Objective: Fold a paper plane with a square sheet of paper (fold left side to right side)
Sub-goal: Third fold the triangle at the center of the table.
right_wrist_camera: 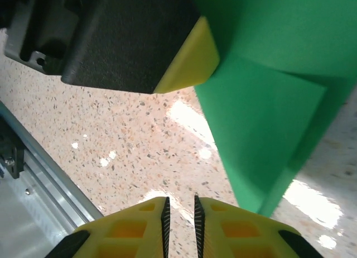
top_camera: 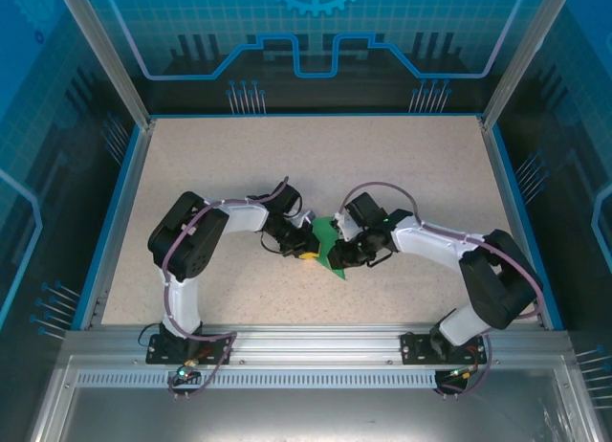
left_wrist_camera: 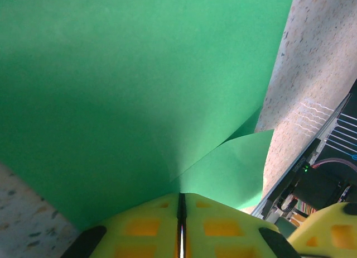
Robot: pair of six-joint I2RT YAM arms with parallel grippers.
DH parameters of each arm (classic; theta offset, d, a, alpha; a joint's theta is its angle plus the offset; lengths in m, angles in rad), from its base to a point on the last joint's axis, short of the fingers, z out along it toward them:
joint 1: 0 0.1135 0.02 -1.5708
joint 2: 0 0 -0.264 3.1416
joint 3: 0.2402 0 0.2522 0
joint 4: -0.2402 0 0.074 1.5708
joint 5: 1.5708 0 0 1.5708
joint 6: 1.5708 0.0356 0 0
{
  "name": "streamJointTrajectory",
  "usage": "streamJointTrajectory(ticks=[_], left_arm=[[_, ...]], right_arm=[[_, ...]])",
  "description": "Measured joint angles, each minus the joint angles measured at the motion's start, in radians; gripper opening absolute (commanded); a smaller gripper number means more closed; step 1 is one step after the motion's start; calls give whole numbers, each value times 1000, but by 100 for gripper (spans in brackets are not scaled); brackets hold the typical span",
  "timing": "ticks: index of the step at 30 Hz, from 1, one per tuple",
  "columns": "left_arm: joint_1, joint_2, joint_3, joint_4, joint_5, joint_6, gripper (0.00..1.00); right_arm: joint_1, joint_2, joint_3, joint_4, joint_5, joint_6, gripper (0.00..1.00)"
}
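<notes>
The square sheet of paper (top_camera: 326,243) is bright green and part-folded, lying on the table's middle between both grippers. In the left wrist view the paper (left_wrist_camera: 128,85) shows a folded flap (left_wrist_camera: 234,168) at lower right, and my left gripper (left_wrist_camera: 181,195) is shut on its near edge. From above, the left gripper (top_camera: 306,249) sits at the sheet's left side and the right gripper (top_camera: 344,253) at its right. In the right wrist view my right gripper (right_wrist_camera: 180,199) has its jaws a narrow gap apart over bare table, just left of the paper (right_wrist_camera: 262,124), holding nothing.
The speckled beige table (top_camera: 382,165) lies inside a blue frame (top_camera: 120,212). A metal rail (top_camera: 316,339) runs along the near edge, well away from the grippers. The left gripper's black body (right_wrist_camera: 122,40) hangs beside the paper.
</notes>
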Motion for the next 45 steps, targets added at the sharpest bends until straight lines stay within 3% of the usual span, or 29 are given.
streamJointTrajectory(ticks=[8,33,40,45], left_arm=[[0,5,9,-13,0,3,11],[0,17,35,-51,0,19,11],[0,17,38,-55,-1,21,12],[0,14,40,-58,-5,22,13]], right_arm=[[14,135,43,2,-11,37,19],[13,161,58,-74,90,51,17],[13,169,64,-88,108,51,11],[11,169,66,-93,112,54,0]])
